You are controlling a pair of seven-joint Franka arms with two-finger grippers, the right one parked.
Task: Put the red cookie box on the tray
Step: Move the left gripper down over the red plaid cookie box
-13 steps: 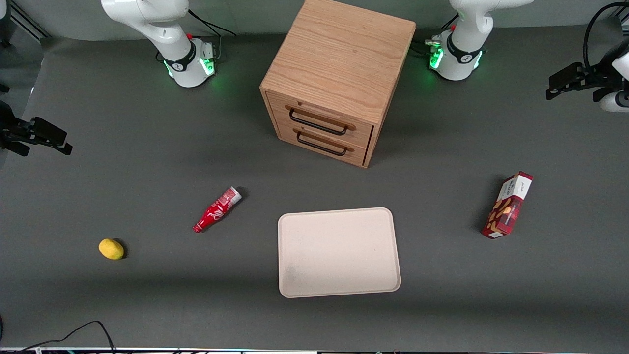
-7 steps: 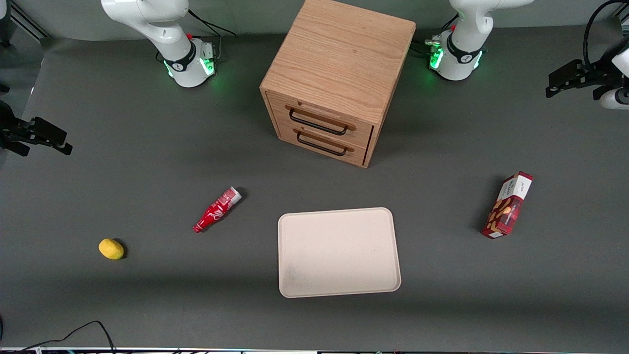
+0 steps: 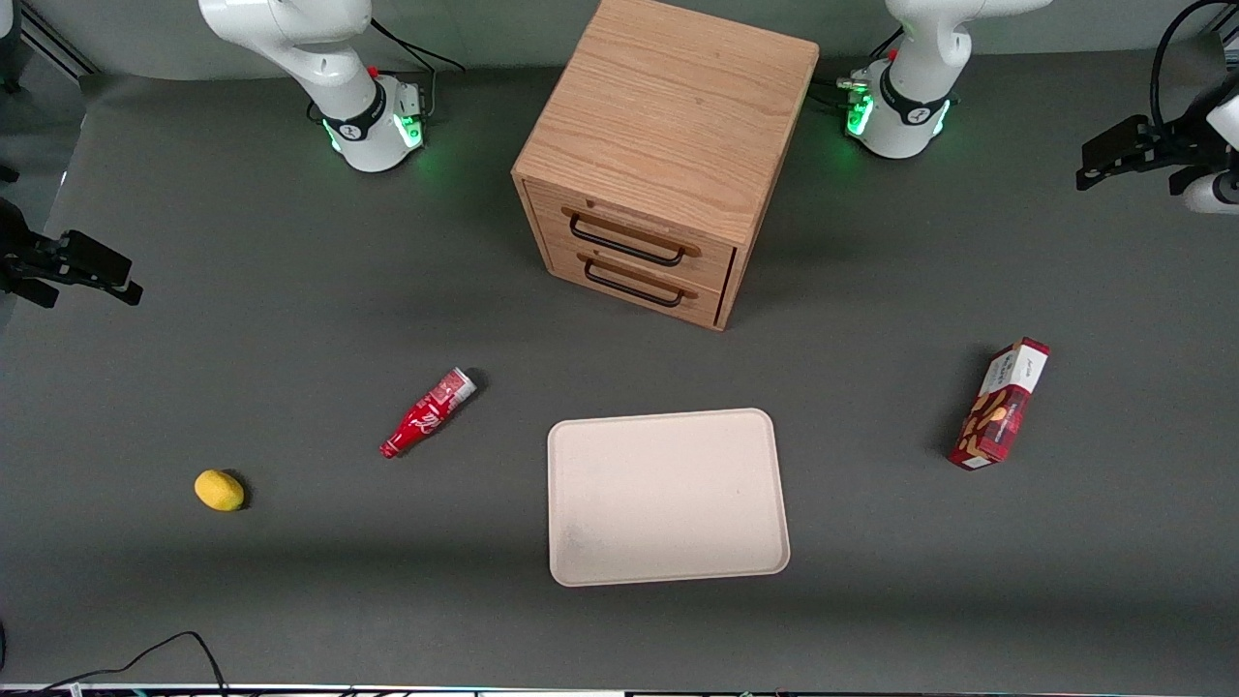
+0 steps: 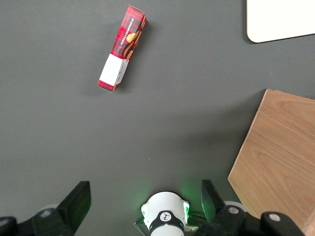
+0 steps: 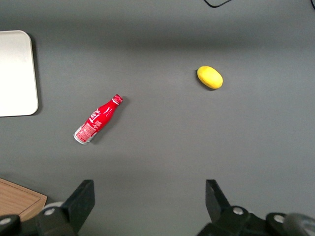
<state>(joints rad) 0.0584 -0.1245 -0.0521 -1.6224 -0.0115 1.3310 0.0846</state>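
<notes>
Presently, from the front, the slim dark red cookie box (image 3: 1000, 404) lies on the grey table, well apart from the flat cream-beige tray (image 3: 667, 496). The wrist camera shows the black gripper (image 4: 145, 204) spread, empty, high above it.

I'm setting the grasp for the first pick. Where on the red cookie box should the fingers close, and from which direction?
Likely from straight above, closing across the narrow width at mid-length: the red cookie box lies flat on the table, long and slim, with nothing beside it. The gripper is open, high above the table, well clear of the box.
</notes>
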